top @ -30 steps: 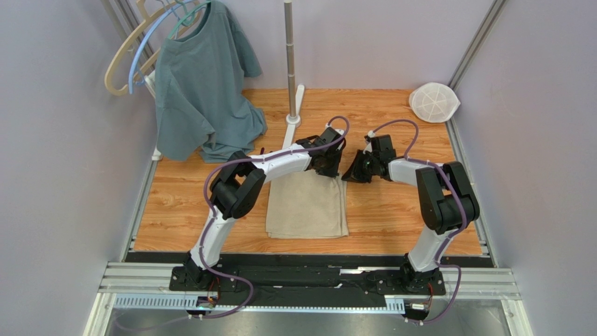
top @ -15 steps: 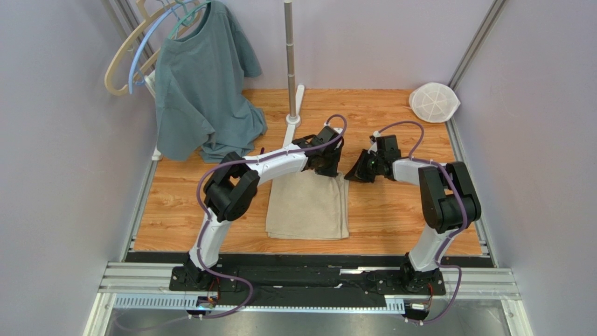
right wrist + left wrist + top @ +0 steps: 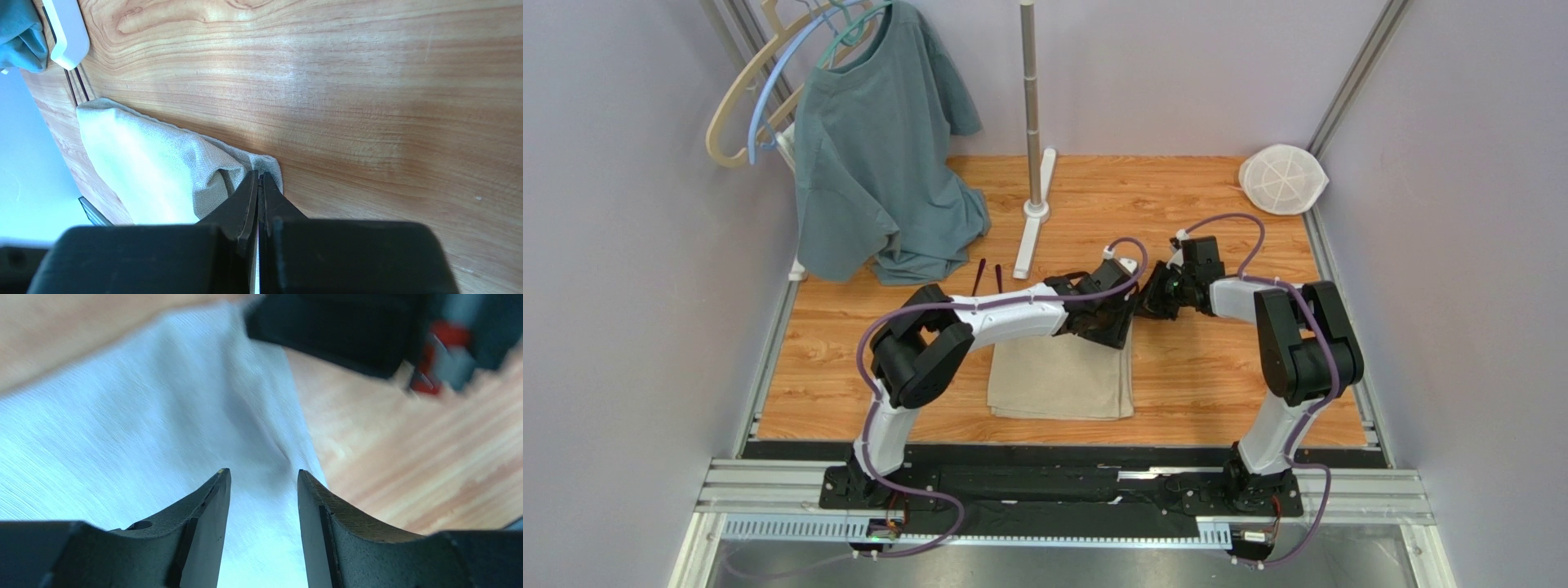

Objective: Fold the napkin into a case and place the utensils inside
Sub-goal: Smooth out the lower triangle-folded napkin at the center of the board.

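Left pincer just let go, jaws apart over the thin beige-tan cloth napkin lying flat on the wooden bench — right pincer stays clamped on its far-right corner, so the fold looks unfinished.

Right hand tight on napkin corner

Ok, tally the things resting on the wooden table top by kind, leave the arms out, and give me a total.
napkin: 1
utensils (only thin dark handles show): 2
T-shirt: 1
mesh disc: 1
pole stand: 1
Total: 6
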